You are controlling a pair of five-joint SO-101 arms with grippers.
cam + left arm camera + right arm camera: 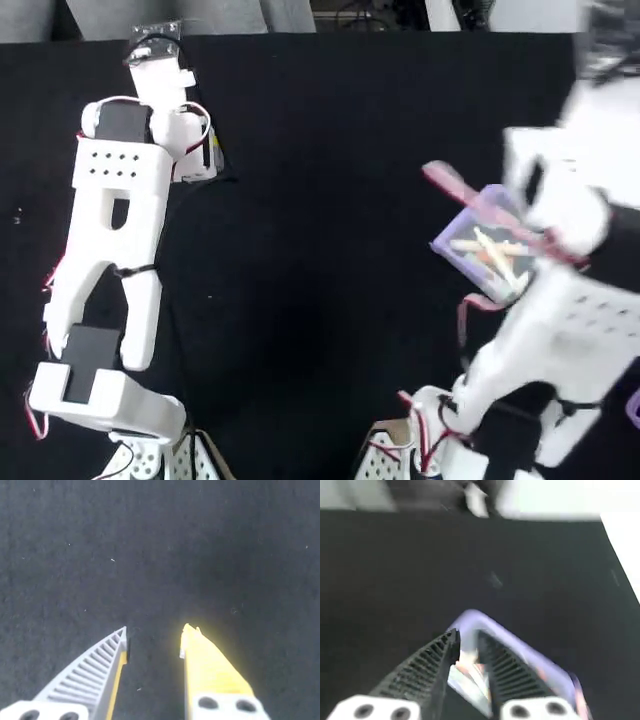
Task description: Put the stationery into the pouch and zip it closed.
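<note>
Plainly, right arm (560, 330): it stood at the right side of the table, reaching out from its base toward the far right, blurred in the high view, with the wrist turned toward the table's middle.
Right gripper (467, 637): its two black ribbed fingers (425, 665) were drawn narrow, holding nothing.
Pouch position: the pouch (490, 245) lay well below the gripper's tips, on the side toward the table's middle, tilted with one corner pointing to the far left. It rested on the table.
Pouch look: lilac, boxy, with its open side facing up toward the high camera. The right arm's pink cable passed above it.
Stationery (490, 255): several thin sticks, pale and orange, lay crossed inside the pouch. In the right wrist view they showed as a blurred pale patch (467, 672) between the fingers.
Left arm (110, 210): well apart from the pouch, it stretched along the left side toward the far edge.
Left gripper (155, 630): one white ribbed finger (95, 665) and one yellow finger (210, 670) stood parted by a moderate gap, holding nothing, above bare cloth.
Table (330, 150): it was covered in black.
</note>
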